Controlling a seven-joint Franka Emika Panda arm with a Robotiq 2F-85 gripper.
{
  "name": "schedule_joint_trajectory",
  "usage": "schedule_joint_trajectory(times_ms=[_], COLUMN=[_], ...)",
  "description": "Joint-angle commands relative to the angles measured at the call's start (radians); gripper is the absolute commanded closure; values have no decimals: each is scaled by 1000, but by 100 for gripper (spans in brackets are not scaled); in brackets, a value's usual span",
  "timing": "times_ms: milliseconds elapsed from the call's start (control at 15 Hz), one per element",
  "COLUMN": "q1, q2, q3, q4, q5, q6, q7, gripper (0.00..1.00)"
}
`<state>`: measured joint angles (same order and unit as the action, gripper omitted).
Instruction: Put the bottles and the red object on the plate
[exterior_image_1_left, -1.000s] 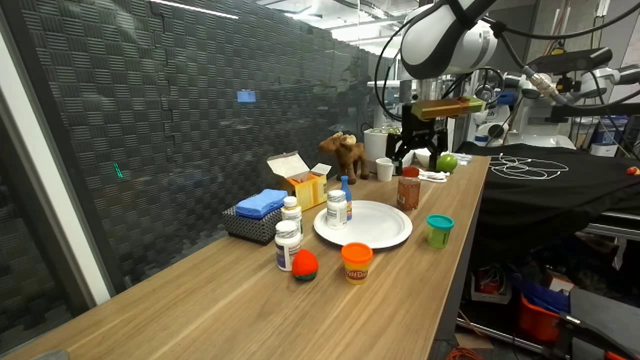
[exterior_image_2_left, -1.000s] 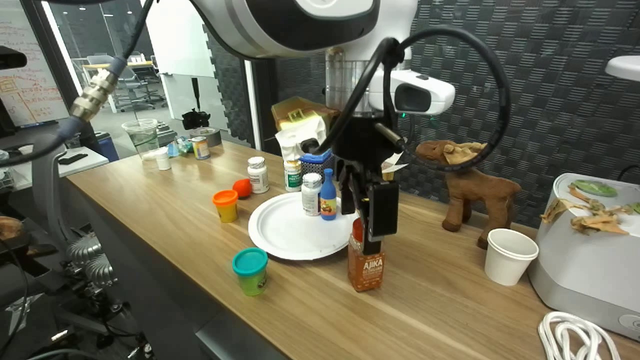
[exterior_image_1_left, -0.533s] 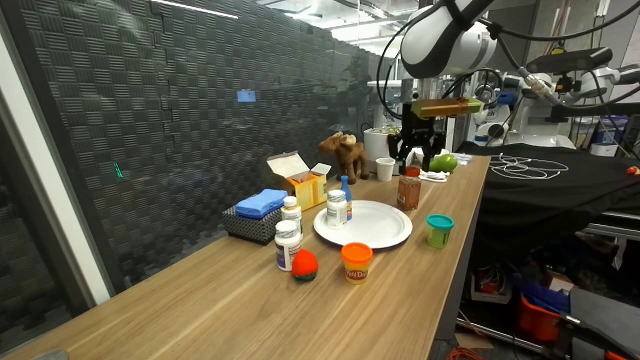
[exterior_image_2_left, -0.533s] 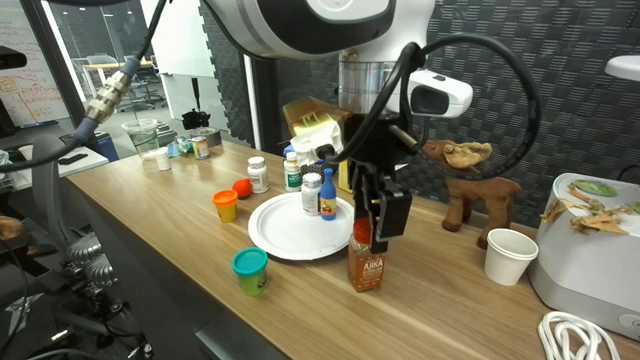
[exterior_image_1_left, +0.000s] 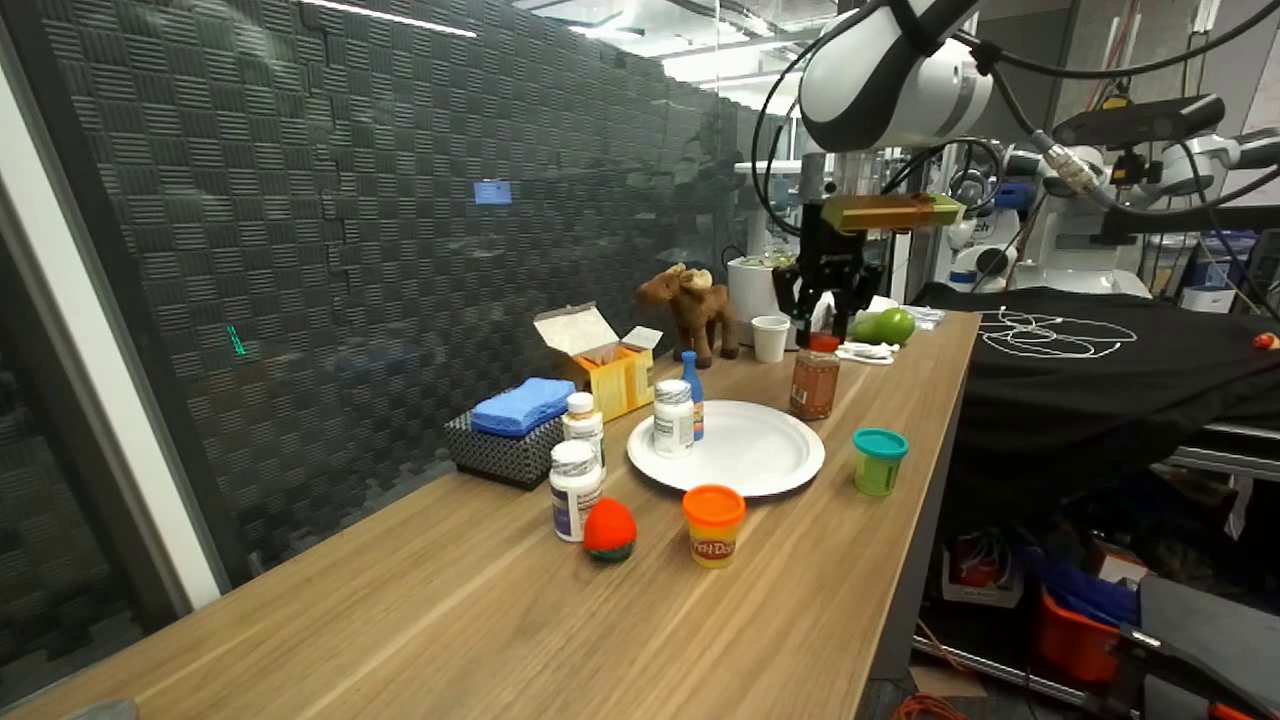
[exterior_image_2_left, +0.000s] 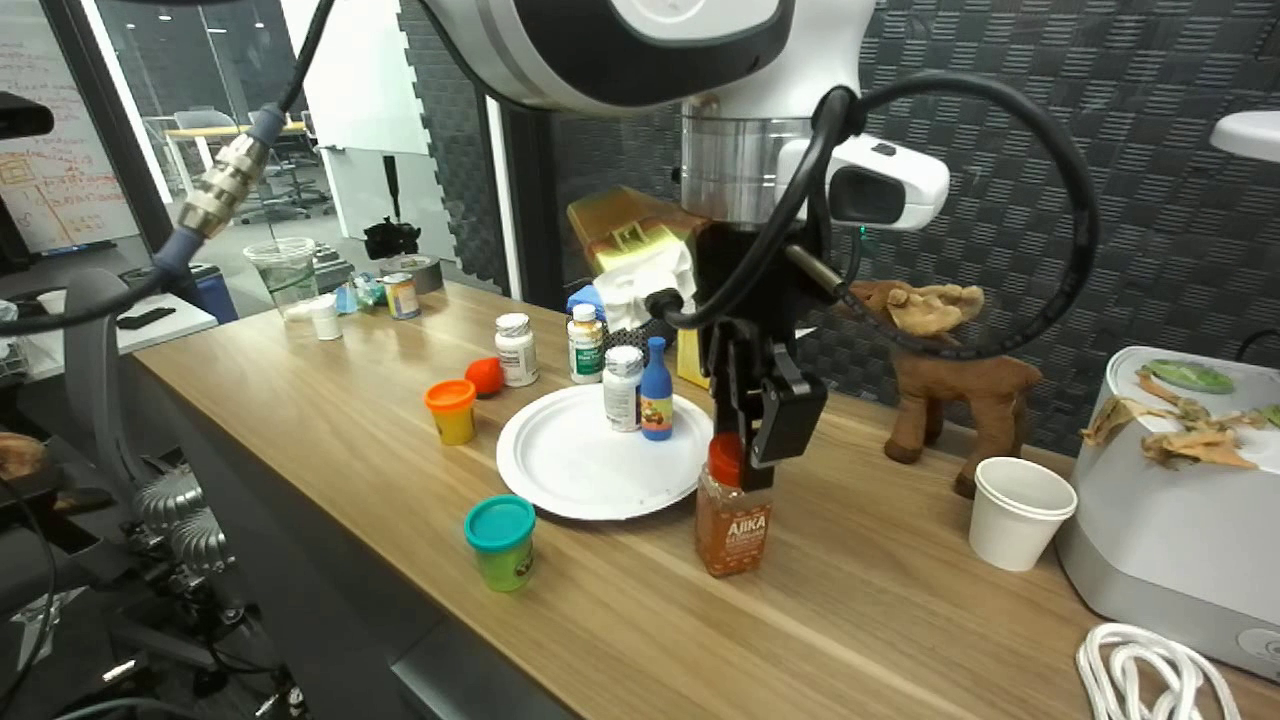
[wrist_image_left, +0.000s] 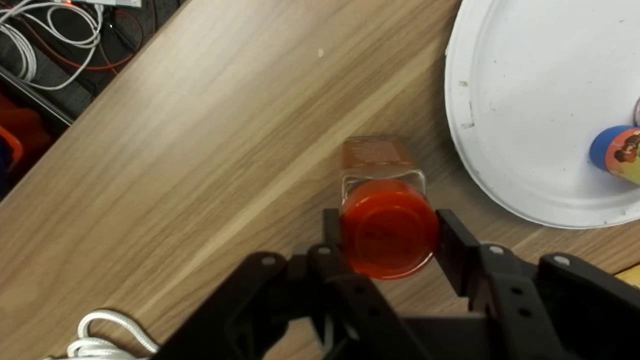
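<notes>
From the left in an exterior view, a clear plastic cup (exterior_image_2_left: 283, 268), a small white container (exterior_image_2_left: 325, 319) and a can (exterior_image_2_left: 402, 298) stand at the far end of the wooden table (exterior_image_2_left: 860, 610). Nearer comes an orange-lidded yellow tub (exterior_image_2_left: 453, 417); just behind it the red object (exterior_image_2_left: 485, 376) sits on the wood, right beside a white pill bottle (exterior_image_2_left: 517, 352) that stands upright. A teal-lidded green tub (exterior_image_2_left: 502, 550) stands near the table's edge.

Behind the plate (exterior_image_2_left: 580, 475), a green-labelled bottle (exterior_image_2_left: 586, 350) stands upright on the wood. The plate, round and white, carries two upright bottles toward its back: a second white pill bottle (exterior_image_2_left: 622, 392) and, at its right, a blue bottle (exterior_image_2_left: 656, 395).

Just right of the plate and off it is a brownish bottle (exterior_image_2_left: 732, 540), the gripper (wrist_image_left: 388, 231) directly above. In the wrist view the jaws stand narrow, meeting the red cap (exterior_image_2_left: 722, 465) on both sides, so the bottle is held there. Its base still rests on the table.

Farther right, a brown toy moose (exterior_image_2_left: 960, 385) stands by the dark wall panels (exterior_image_2_left: 1150, 200), partly behind a black cable (exterior_image_2_left: 1084, 215). Then come a white paper cup (exterior_image_2_left: 1020, 520), a white-and-grey appliance (exterior_image_2_left: 1140, 530) with brown and green scraps (exterior_image_2_left: 1195, 450) on top and, in front of it, a coiled white cord (exterior_image_2_left: 1150, 640).
</notes>
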<state>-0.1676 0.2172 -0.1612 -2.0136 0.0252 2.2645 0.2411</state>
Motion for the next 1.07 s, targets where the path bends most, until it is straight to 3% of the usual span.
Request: schedule_joint_trajectory(times_ms=[0,333,1000], q1=[8,35,76], q2=[-23,-79,-71], q3=[-14,2,83], q4=[24,63,72], q5=[-27,-104,-27], q6=[7,-17,-19], q7=[0,0,-190], gripper=[76,76,76])
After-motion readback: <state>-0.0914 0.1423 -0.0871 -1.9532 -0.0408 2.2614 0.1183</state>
